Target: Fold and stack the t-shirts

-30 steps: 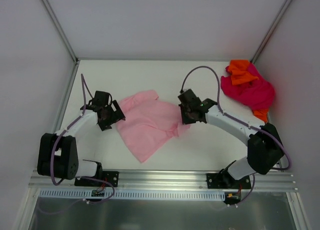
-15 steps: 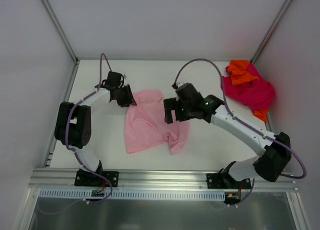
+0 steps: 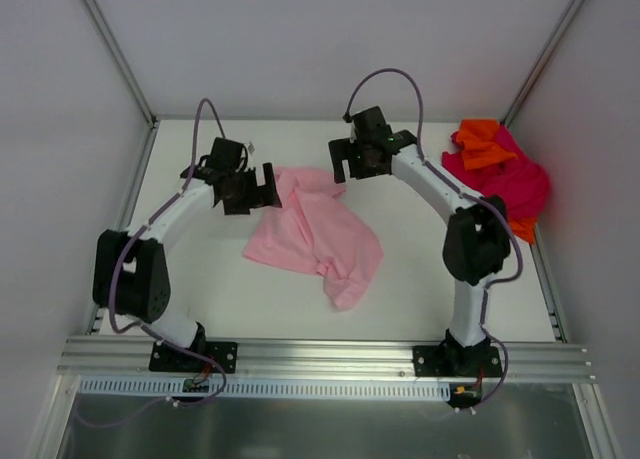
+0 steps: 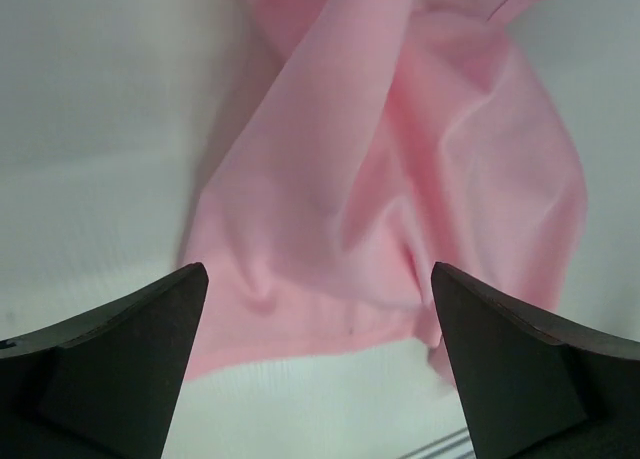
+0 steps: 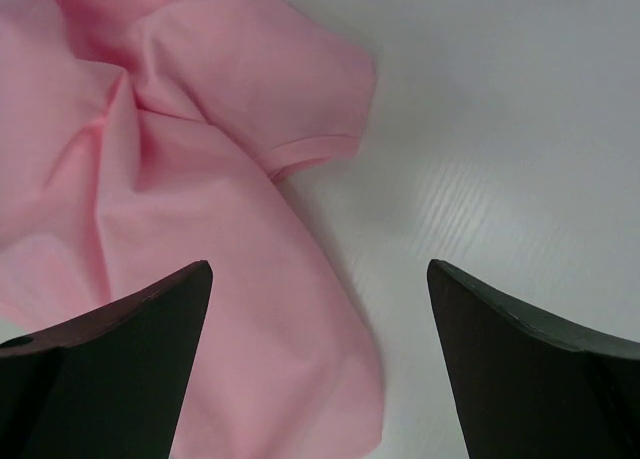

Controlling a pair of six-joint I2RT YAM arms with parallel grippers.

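The left arm [image 3: 172,217] climbs from the lower left of the top view toward centre-left. The left jaws end just beside the upper left edge of the pink shirt [image 3: 318,234]; whether they touch it I cannot tell. They stand wide apart, released, grasping nothing. In the left wrist view the two dark fingers [image 4: 110,359] sit spread in the bottom corners. Beyond them the pink shirt [image 4: 400,179] fills the centre and upper right over the white tabletop [image 4: 90,129].

The pink shirt lies rumpled and unfolded in the middle of the tabletop [image 3: 430,289], running from upper centre down to a point at lower centre.

The right jaws hang at upper centre, near the shirt's top edge, also spread wide and grasping nothing. In the right wrist view the fingers [image 5: 530,369] fill the bottom corners. The pink shirt [image 5: 150,199] covers the left half, with one hemmed sleeve [image 5: 290,89] at upper centre, and the right half is bare tabletop. The right arm [image 3: 432,187] reaches them from the lower right.

At the upper right the magenta shirt [image 3: 505,184] is bunched in a heap with the orange shirt [image 3: 480,144] on top, well apart from the pink shirt.
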